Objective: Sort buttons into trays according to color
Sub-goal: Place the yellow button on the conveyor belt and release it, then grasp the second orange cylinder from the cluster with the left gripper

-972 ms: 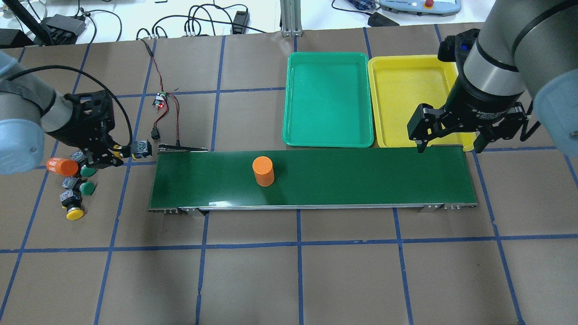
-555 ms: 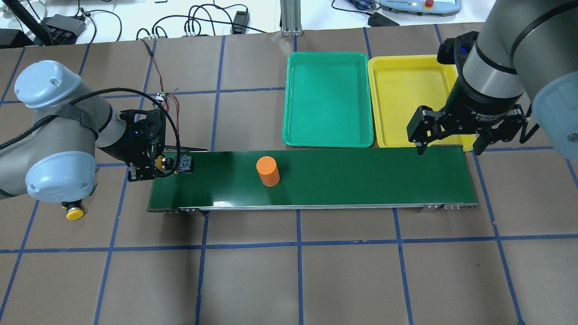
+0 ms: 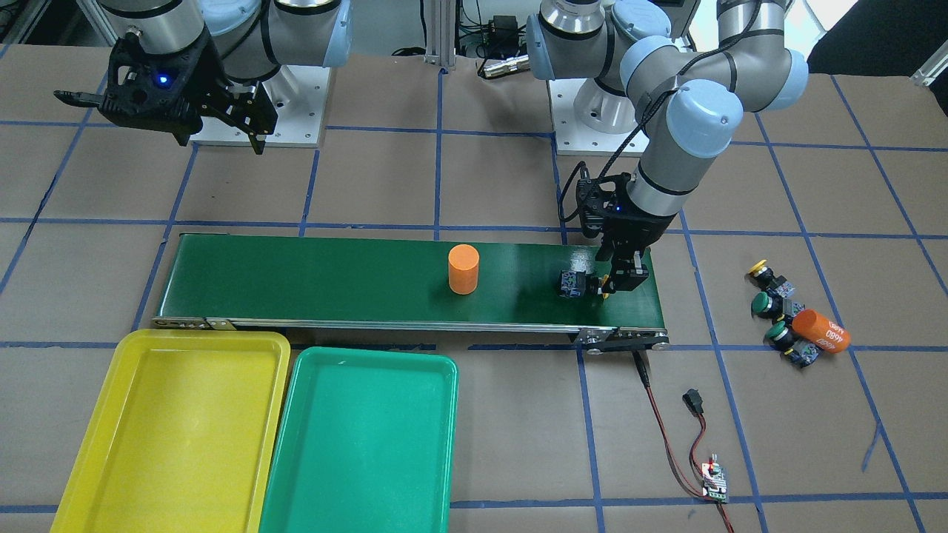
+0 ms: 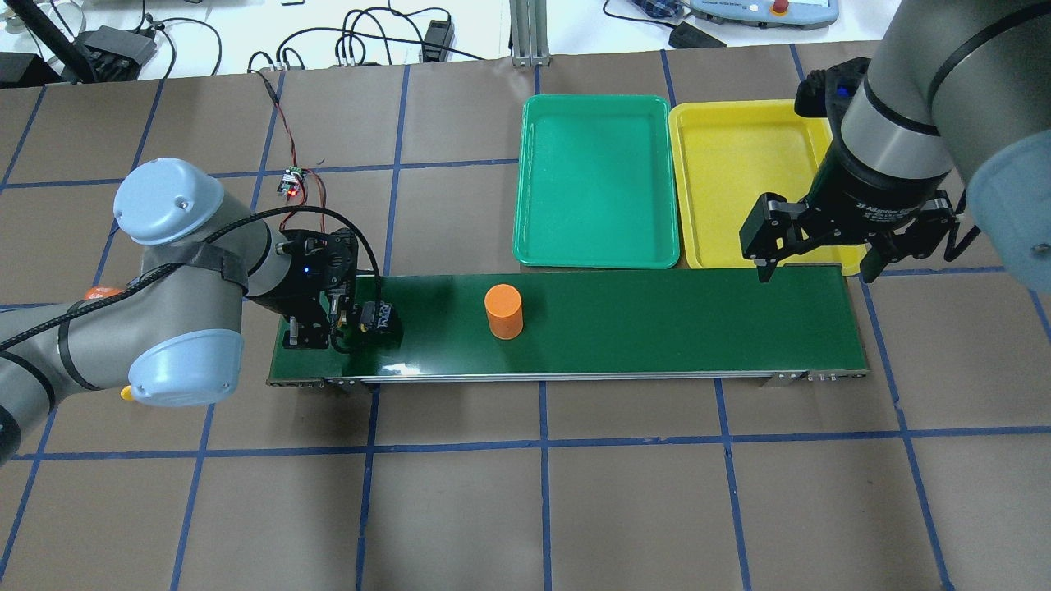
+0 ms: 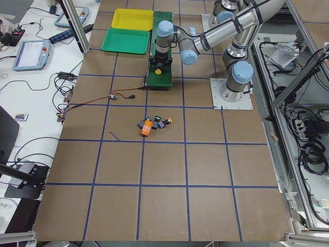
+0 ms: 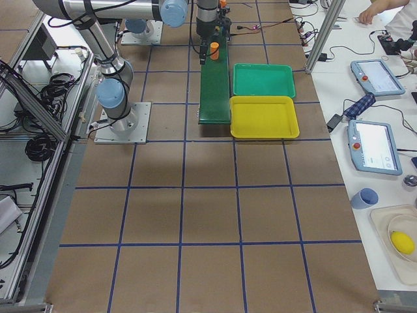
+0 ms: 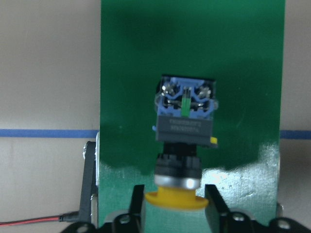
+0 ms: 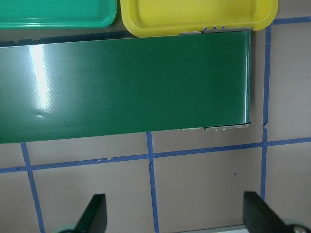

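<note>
My left gripper (image 4: 338, 322) is opening around the yellow cap of a button (image 4: 379, 316) at the left end of the conveyor belt (image 4: 657, 320). The left wrist view shows its fingers (image 7: 137, 204) on either side of the cap, with the grey-blue body (image 7: 184, 121) pointing away along the belt. Whether the button touches the belt I cannot tell. On the table lie one yellow button (image 3: 757, 268) and two green buttons (image 3: 761, 302) (image 3: 776, 332). The green tray (image 4: 595, 180) and yellow tray (image 4: 731, 164) hold nothing. My right gripper (image 4: 817, 267) hangs open over the belt's right end, holding nothing.
An orange cylinder (image 4: 503, 310) stands upright on the belt, right of the yellow button. Another orange cylinder (image 3: 820, 332) lies beside the loose buttons. A small circuit board (image 4: 289, 182) with red and black wires sits behind the belt's left end.
My left gripper carried the yellow button from beside the pile onto the belt's left end. The orange cylinder rode rightward along the belt. My right arm stayed put.
</note>
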`<control>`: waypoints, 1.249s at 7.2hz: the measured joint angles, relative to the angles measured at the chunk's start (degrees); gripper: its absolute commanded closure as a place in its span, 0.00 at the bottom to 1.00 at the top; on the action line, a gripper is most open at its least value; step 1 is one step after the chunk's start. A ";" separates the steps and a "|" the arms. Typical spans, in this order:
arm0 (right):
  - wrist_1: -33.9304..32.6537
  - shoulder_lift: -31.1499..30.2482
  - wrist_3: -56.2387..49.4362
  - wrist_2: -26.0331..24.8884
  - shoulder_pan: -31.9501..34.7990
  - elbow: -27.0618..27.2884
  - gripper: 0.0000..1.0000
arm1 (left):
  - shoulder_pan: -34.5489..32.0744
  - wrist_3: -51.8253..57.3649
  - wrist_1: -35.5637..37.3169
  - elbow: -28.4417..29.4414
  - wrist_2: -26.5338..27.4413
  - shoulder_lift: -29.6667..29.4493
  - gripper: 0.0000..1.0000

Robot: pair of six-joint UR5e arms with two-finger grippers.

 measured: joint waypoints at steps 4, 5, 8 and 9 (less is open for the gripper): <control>-0.02 0.10 0.00 0.26 0.00 -0.04 0.00 | 8.44 0.55 0.84 0.46 0.66 1.11 0.08; -0.02 0.16 0.00 0.08 0.00 -0.05 0.00 | 14.24 2.77 1.93 1.32 0.45 -0.26 0.09; -0.15 0.13 0.00 0.45 0.00 -0.04 0.00 | 27.49 20.08 2.64 11.10 0.46 -8.07 0.19; -0.17 0.15 0.00 0.50 0.00 -0.03 0.00 | 29.68 25.92 1.69 14.97 0.39 -11.76 0.20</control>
